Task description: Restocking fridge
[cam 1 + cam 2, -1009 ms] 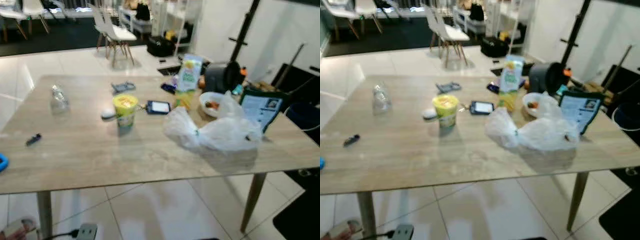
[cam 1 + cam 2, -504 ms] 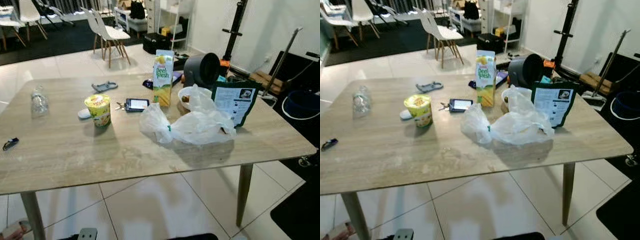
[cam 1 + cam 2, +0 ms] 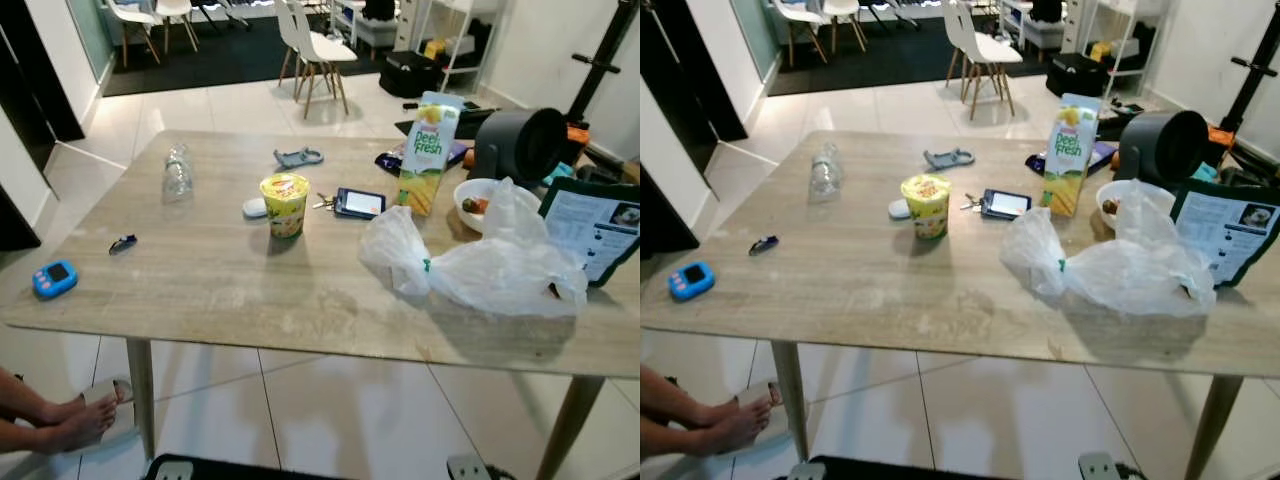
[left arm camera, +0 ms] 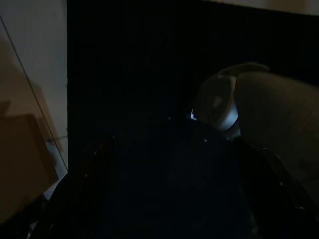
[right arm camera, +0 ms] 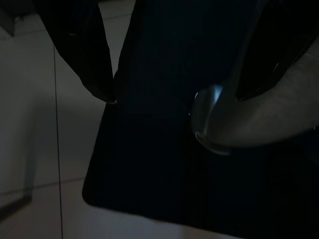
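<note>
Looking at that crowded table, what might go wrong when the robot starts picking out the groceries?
The tall juice carton stands upright close to a phone and keys, so a clumsy reach might tip it onto them. The white plastic bag is crumpled and partly hides the bowl behind it, which could make grasping uncertain. A person's feet rest beside the table leg, right where the robot may walk.

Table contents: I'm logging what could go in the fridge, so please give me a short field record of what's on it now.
surface: wooden table
carton: juice carton, upright, far side
cup: yellow cup, upright, near middle
bag: white plastic bag, right side
bowl: white bowl, behind the bag
bottle: clear bottle, left far side
phone: phone, between cup and carton
pouch: dark pouch, right edge
</note>
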`<state>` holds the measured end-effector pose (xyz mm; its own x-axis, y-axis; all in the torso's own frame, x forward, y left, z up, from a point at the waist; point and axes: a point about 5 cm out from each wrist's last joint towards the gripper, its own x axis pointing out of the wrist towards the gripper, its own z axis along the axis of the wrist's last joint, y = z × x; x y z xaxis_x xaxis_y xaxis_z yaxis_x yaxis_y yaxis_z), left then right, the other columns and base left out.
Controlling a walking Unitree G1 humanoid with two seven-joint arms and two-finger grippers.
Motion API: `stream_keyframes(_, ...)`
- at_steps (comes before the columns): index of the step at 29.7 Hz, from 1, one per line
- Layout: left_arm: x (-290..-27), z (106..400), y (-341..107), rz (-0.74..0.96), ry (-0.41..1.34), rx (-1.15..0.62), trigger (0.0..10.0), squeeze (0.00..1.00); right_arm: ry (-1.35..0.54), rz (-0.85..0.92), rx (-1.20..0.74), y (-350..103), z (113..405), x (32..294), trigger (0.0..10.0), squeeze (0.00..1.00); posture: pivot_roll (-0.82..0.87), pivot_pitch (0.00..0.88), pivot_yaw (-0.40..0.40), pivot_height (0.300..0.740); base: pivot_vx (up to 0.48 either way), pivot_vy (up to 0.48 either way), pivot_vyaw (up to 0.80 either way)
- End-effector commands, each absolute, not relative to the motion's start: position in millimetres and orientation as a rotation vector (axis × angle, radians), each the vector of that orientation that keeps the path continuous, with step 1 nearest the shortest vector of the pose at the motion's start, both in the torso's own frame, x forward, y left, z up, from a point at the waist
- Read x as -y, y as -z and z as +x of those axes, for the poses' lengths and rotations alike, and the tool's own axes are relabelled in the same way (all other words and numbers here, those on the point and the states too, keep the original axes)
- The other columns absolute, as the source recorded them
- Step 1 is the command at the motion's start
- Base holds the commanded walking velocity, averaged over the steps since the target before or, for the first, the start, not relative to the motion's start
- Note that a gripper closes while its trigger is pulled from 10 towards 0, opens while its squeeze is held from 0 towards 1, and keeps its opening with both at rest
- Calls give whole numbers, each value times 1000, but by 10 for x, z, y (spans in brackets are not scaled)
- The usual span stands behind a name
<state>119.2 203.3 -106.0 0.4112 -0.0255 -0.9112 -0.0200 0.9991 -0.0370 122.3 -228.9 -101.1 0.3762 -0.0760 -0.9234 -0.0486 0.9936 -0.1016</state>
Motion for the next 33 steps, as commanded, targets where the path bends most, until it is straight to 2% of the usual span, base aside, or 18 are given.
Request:
stream_keyframes(1, -2044, 1173, 1065, -36, 1, -1154, 10000, 0, 28, -113, -1197, 1023, 1189, 2286, 10000, 0, 81, 0, -10, 740, 0, 0, 0)
stream_keyframes(33, -2141, 1136, 1061, -9, -66, -1153, 10000, 0, 31, -115, -1189, 1017, 1215, 2278, 10000, 0, 83, 0, -7, 740, 0, 0, 0)
